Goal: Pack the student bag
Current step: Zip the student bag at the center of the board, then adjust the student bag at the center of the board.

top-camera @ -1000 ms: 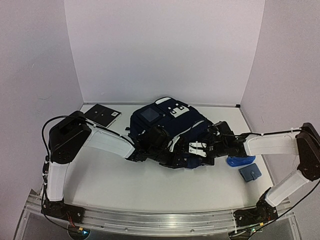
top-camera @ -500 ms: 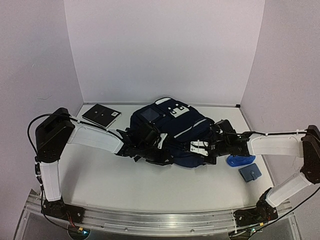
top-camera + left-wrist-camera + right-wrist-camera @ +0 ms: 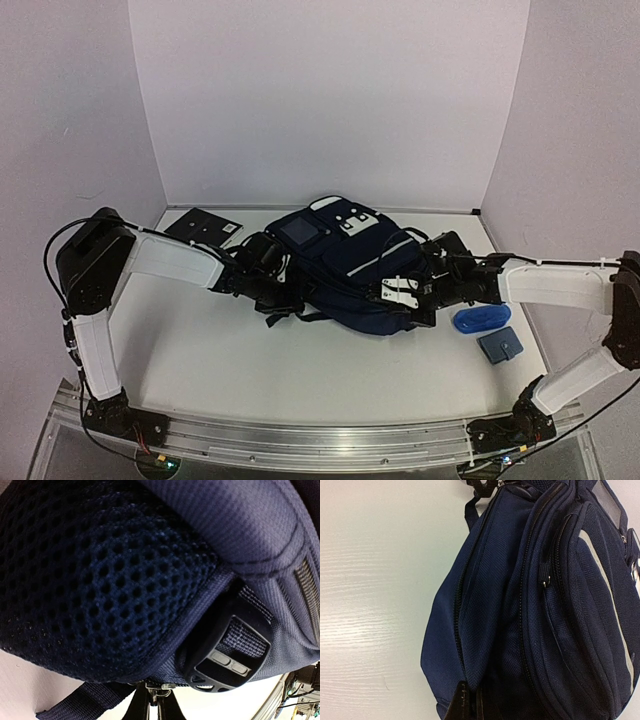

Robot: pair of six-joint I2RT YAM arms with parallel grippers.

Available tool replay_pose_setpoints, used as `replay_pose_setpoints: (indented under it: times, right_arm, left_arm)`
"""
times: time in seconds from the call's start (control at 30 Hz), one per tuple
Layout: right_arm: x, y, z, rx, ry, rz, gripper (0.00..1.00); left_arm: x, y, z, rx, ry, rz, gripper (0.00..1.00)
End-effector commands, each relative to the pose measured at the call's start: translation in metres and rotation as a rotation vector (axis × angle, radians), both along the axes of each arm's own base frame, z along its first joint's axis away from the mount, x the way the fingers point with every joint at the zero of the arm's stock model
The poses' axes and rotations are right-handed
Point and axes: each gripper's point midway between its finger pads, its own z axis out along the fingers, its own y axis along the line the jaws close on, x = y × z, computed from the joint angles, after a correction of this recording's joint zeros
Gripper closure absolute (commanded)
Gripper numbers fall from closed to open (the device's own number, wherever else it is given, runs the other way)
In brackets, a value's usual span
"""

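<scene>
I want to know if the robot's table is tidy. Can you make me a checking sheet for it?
Surface: white table, faint grain.
Job's things: large navy fabric backpack with white stripes, lying mid-table.
Clutter: dark flat square board back left; bright blue pouch and small grey-blue square pad at right.
Grippers: left gripper shut on the backpack's lower edge; right gripper shut on its side fabric.
Cables: black cable looped by the left arm.
Surroundings: plain white walls; metal rail at the near edge.

Pale lilac all round: the back wall, the left wall and the right wall box in a white table with a faint grain. A silvery rail spans its near edge. The light is soft and even, the shadows gentle.
</scene>
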Motion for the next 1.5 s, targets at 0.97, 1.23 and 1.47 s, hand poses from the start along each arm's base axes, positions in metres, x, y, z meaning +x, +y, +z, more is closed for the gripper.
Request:
replay_pose_setpoints:
  times: [0.97,1.23,1.47]
  right_arm:
    - [0.105,-0.082,0.047,0.307,0.670,-0.812,0.04]
    - [0.058,-0.059,0.006,0.294,1.010,-0.698,0.06]
    - [-0.005,-0.017,-0.020,0.231,1.196,-0.539,0.11]
  left_arm:
    - [-0.047,-0.001,0.060,-0.205,-0.052,-0.048,0.34]
    - [-0.029,-0.022,0.033,-0.265,0.006,-0.038,0.36]
    - [0.025,-0.003,0.030,-0.275,0.003,0.021,0.42]
